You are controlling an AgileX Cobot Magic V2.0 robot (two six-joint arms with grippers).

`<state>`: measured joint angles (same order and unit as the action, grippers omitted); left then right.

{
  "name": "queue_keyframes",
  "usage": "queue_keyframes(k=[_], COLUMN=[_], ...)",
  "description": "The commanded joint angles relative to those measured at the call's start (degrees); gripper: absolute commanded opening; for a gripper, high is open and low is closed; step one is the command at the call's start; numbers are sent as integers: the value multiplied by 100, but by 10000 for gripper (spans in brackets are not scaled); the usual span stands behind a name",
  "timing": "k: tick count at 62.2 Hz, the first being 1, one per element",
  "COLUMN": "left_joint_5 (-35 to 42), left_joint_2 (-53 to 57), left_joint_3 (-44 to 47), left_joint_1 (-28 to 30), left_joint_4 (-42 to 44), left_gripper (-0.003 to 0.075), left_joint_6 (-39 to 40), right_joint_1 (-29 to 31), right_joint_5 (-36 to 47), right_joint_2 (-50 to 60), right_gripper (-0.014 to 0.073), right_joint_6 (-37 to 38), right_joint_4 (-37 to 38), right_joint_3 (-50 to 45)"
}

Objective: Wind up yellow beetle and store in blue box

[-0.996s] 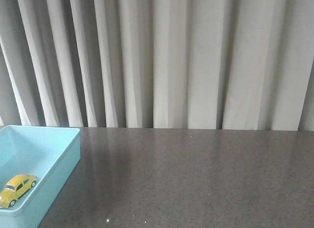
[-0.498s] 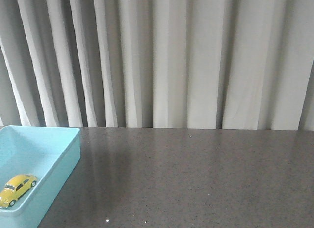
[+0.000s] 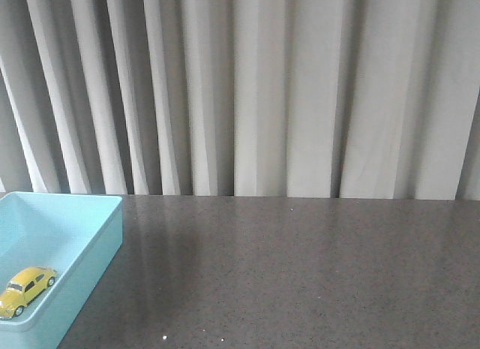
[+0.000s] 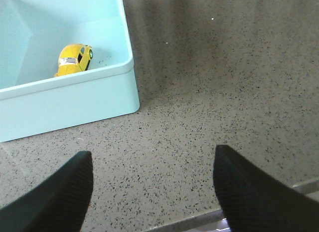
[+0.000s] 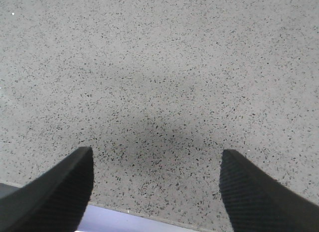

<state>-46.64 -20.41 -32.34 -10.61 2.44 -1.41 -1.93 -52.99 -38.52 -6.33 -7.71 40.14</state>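
- The yellow beetle point(image 3: 26, 290) sits inside the blue box point(image 3: 105, 248); you may judge storage done.
- Left gripper point(image 4: 152, 192) and right gripper point(image 5: 154, 189): jaws apart, holding nothing, above the table point(image 3: 300, 274).

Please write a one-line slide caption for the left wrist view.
Open left gripper above the speckled table, with the yellow toy car lying inside the blue box.

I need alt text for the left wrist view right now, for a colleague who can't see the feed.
The yellow beetle sits inside the blue box, near the box's corner, on a speckled grey table. The left hand is open and empty above bare tabletop beside the box, its two dark fingers spread wide apart.
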Motion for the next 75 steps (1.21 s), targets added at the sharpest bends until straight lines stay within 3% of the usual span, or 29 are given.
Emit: queue_keyframes(k=[1,9,15,30,42,45,75], left_joint_5=[866,1257,1404,1459,1473,1473,1468], left_joint_2=[-42,-42,-42,-42,-42,-42,-42], left_joint_3=[113,342,445,453,453,453,453], left_joint_1=[-33,-33,-33,-33,-33,-33,-33], left_joint_4=[67,43,43,43,30,30,30], left_gripper=[503,471,389,139,-5,-8,-6], left_joint_6=[86,141,240,240,240,235,235], right_joint_1=[2,2,2,2,2,2,2], right_joint_5=[234,184,187,187,192,205,253], right_joint_2=[-6,-6,-6,-6,-6,-6,-6], right_gripper=[512,506,464,204,15,-14,-7], right_joint_6=[2,2,2,2,2,2,2], right_joint_4=[-43,-25,-25,-25,-25,-25,-32], right_joint_3=[134,134,134,134,134,134,134])
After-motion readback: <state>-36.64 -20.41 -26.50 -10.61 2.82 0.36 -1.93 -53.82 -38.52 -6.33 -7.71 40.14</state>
